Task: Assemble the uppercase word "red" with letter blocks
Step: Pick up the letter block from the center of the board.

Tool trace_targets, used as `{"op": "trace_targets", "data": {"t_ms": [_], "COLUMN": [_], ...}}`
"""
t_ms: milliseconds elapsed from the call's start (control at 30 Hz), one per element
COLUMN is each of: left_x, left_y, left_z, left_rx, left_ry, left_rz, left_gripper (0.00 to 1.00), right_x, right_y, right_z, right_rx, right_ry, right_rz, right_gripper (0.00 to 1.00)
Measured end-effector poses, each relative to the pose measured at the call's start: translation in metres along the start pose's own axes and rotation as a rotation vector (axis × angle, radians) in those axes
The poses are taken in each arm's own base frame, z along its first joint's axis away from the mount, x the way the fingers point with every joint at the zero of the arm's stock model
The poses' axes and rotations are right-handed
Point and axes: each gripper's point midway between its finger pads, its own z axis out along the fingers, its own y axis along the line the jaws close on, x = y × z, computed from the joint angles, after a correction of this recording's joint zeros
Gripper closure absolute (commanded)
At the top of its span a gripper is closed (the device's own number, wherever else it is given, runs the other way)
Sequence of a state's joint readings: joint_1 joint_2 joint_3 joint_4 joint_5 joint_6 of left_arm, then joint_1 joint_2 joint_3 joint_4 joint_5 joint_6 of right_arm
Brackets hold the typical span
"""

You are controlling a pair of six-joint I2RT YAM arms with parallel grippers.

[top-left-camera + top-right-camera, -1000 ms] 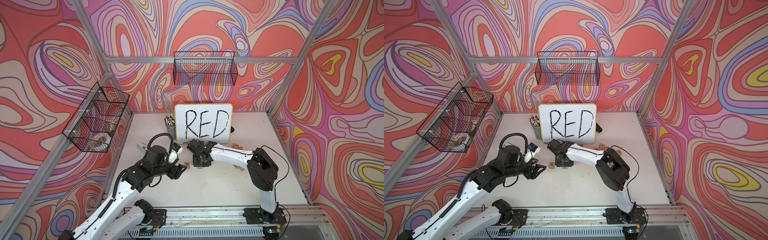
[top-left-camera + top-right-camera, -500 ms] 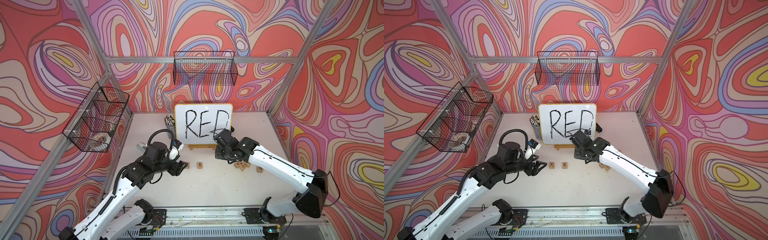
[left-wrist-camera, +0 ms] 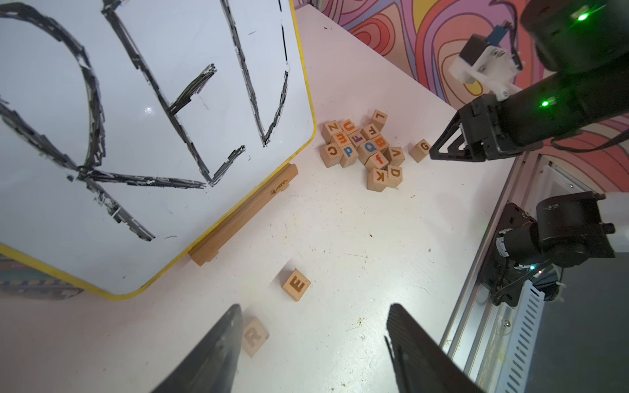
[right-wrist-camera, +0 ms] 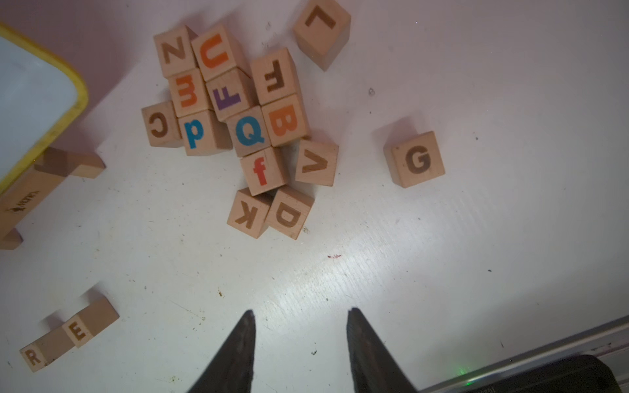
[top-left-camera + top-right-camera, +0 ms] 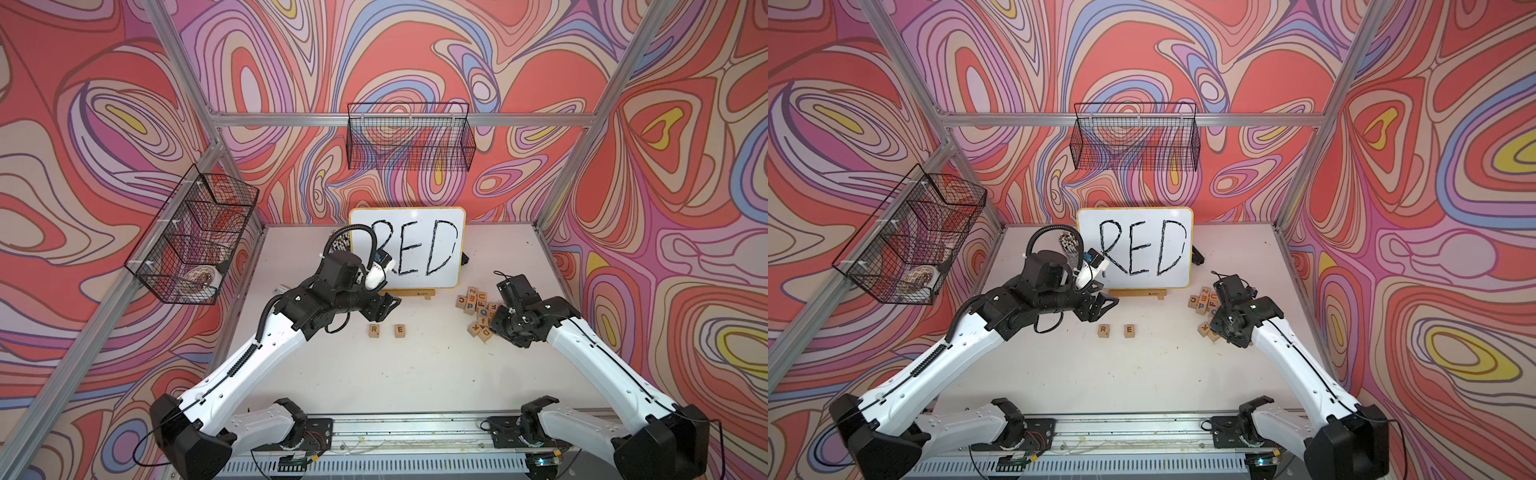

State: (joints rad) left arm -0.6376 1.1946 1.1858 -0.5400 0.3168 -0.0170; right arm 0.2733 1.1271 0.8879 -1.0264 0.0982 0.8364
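The R block (image 5: 374, 330) and the E block (image 5: 400, 330) lie side by side on the white table, a small gap between them, in front of the whiteboard; both top views show them. The D block (image 4: 289, 212) sits at the near edge of the pile, against a K block. My left gripper (image 5: 384, 309) hovers open just behind the R block (image 3: 253, 337), which shows beside one finger. My right gripper (image 4: 301, 312) is open and empty, a short way off the D block (image 3: 394, 172) and the pile.
A whiteboard (image 5: 407, 249) with handwritten RED stands on a wooden stand at the back. Several other letter blocks are heaped at the right (image 5: 478, 305), with a lone G block (image 4: 417, 160) apart. Wire baskets hang on the walls. A metal rail (image 5: 395, 432) runs along the front.
My right arm has swung from the table's middle, leaving the E block beside the R, out to the pile at the right. My left gripper has drawn back slightly toward the whiteboard.
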Motion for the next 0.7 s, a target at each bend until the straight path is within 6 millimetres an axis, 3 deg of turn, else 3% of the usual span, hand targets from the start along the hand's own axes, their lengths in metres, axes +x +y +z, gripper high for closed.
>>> {"op": "trace_targets", "data": {"t_ms": [300, 533, 700], "left_x": [0.03, 0.028, 0.028], "left_y": [0.007, 0.01, 0.012], "left_z": [0.011, 0.011, 0.009], "left_rx": [-0.025, -0.042, -0.053], "left_ry": [0.048, 0.04, 0.036], "left_rz": [-0.009, -0.002, -0.001], "left_gripper": [0.3, 0.3, 0.31], "right_x": [-0.007, -0.013, -0.015], "right_y": [0.007, 0.014, 0.015], "right_z": [0.035, 0.06, 0.065], "right_rx": [-0.03, -0.032, -0.032], "right_ry": [0.073, 0.109, 0.108], "right_rz": [0.04, 0.039, 0.033], "right_gripper": [0.54, 0.54, 0.54]}}
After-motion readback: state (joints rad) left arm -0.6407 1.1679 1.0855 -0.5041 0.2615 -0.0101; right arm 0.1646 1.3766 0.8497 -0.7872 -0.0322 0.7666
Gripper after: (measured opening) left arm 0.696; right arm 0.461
